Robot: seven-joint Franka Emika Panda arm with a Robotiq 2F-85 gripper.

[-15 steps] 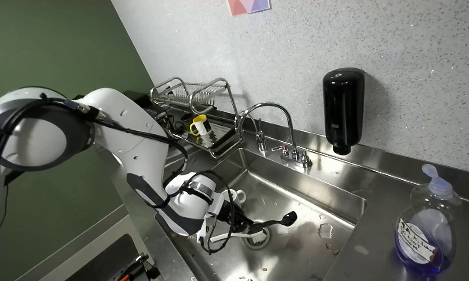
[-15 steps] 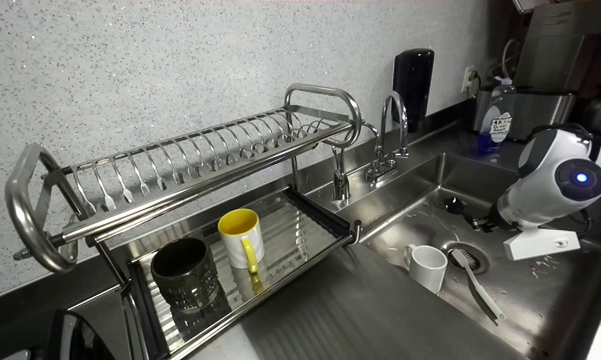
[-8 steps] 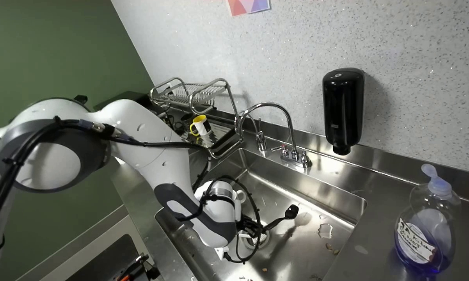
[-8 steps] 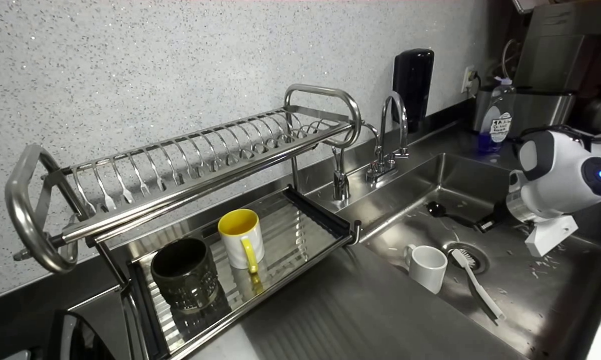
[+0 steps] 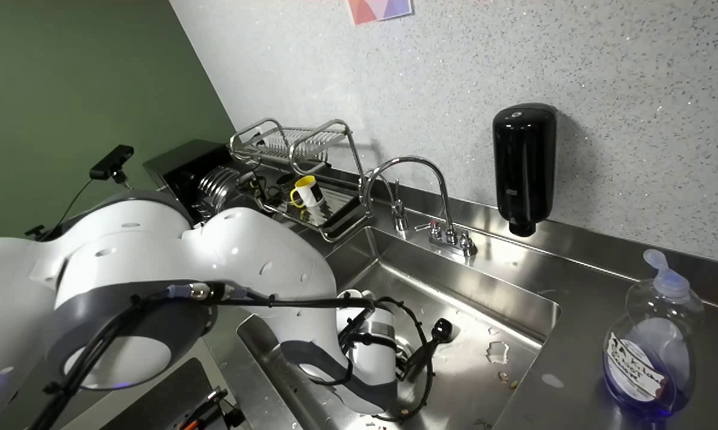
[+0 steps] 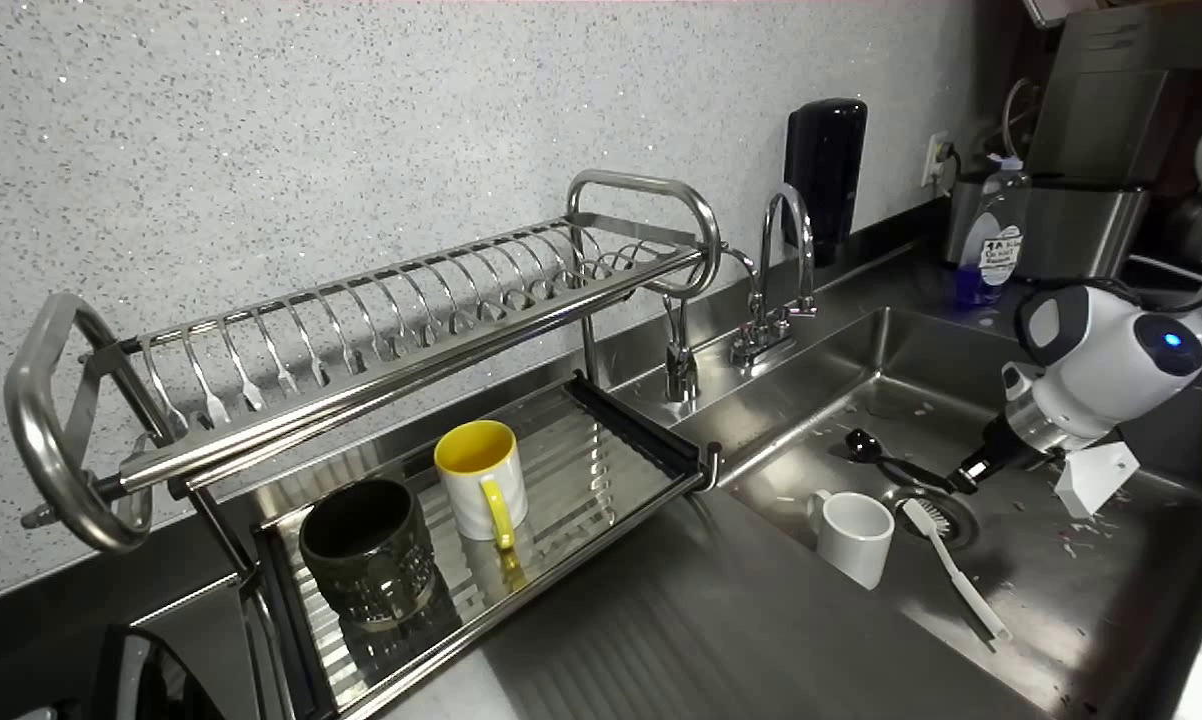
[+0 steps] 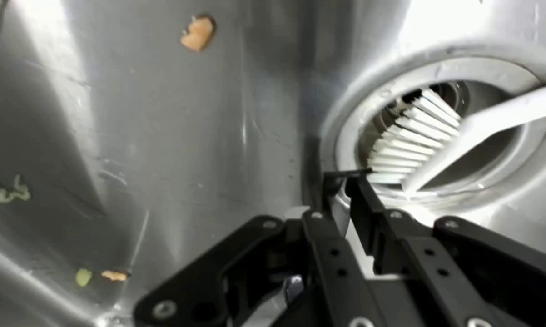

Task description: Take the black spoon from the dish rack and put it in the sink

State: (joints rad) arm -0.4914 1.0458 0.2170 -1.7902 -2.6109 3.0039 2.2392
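The black spoon [image 5: 442, 330] shows in both exterior views [image 6: 864, 446], its bowl pointing away from my gripper [image 6: 965, 480]. The gripper holds the spoon by its handle, low over the sink [image 6: 1111, 600]; I cannot tell whether the spoon touches the floor. In the wrist view the fingers [image 7: 348, 188] are close together with a thin dark piece across their tips; most of the spoon is hidden there. In an exterior view my arm covers most of the gripper. The dish rack [image 6: 411, 372] stands beside the sink.
A white brush [image 6: 951, 570] lies over the drain [image 7: 345, 136], close to my fingertips. A white mug [image 6: 856, 540] stands in the sink. The rack tray holds a yellow-white mug [image 6: 481, 480] and a dark mug [image 6: 369, 550]. The faucet [image 5: 445, 197] rises behind the basin.
The arm has swung further over the sink, and the gripper and spoon have turned and come lower, nearer the drain. The spoon has stayed with the gripper.
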